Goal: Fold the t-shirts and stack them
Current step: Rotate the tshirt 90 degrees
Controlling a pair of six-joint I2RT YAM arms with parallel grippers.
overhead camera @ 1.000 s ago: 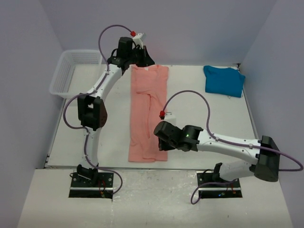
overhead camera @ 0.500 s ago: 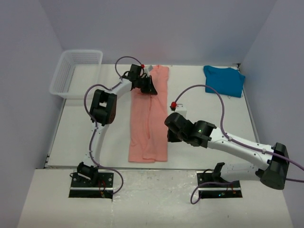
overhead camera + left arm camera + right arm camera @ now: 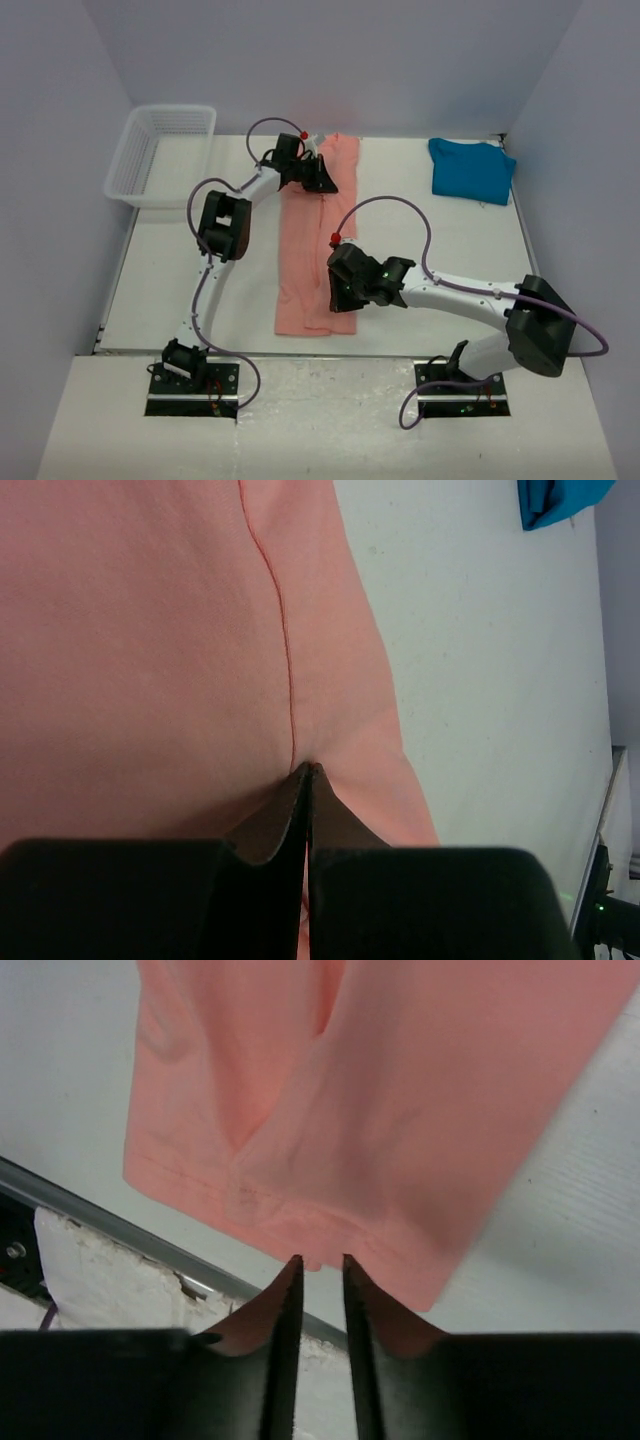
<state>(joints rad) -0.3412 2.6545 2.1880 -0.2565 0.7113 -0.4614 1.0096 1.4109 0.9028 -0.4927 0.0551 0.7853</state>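
Right gripper (image 3: 317, 1260): jaws a narrow slit apart, tips at the near hem of the salmon-pink cloth t-shirt (image 3: 310, 260). The shirt lies as a long strip mid white table (image 3: 440, 240). Left gripper (image 3: 307, 770) pinched tight on its far part. Folded teal-blue cloth t-shirt (image 3: 472, 170) far right, white plastic mesh basket (image 3: 160, 150) far left.
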